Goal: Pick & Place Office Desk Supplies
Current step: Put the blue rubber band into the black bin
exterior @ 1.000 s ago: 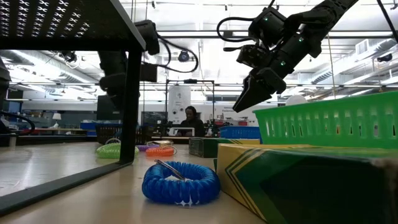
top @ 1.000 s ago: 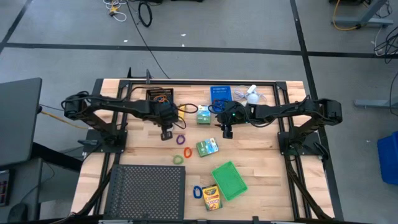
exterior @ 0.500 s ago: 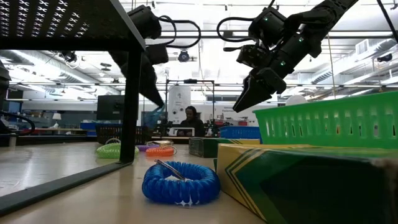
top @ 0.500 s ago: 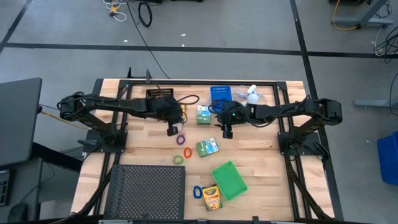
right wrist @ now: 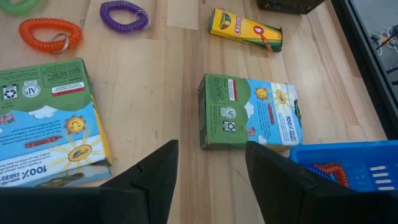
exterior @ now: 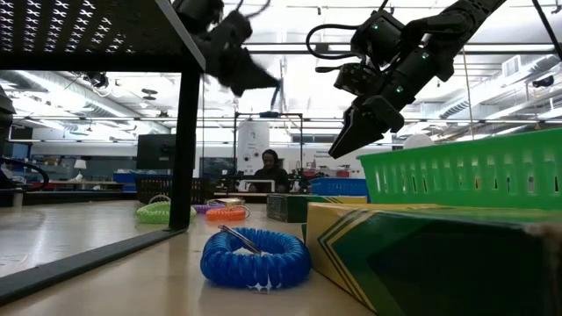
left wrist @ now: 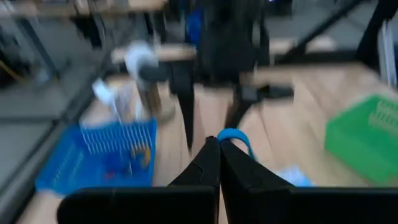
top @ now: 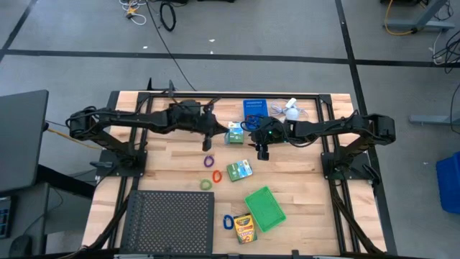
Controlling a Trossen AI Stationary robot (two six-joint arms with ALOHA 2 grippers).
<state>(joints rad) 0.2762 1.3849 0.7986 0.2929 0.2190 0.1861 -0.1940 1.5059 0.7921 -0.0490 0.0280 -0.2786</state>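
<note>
Wooden table (top: 165, 169) in a big workshop, with someone sitting at a desk way back in the low view. The left gripper (left wrist: 219, 144) is pinched tight on a blue coil loop (left wrist: 235, 136) and looks mid-carry, up off the table between the black bin (top: 185, 109) and the blue bin (top: 254, 108). Best guess is it's headed back to the left, so the next move is swinging over there and letting go.

The right gripper (right wrist: 205, 163) hangs with its jaws wide and nothing in them, above the gap between the two green-white boxes (right wrist: 252, 121). The purple (right wrist: 124, 14) and orange (right wrist: 48, 32) loops lie on the wood beyond them, and a small crayon pack (right wrist: 247, 30) too.
</note>
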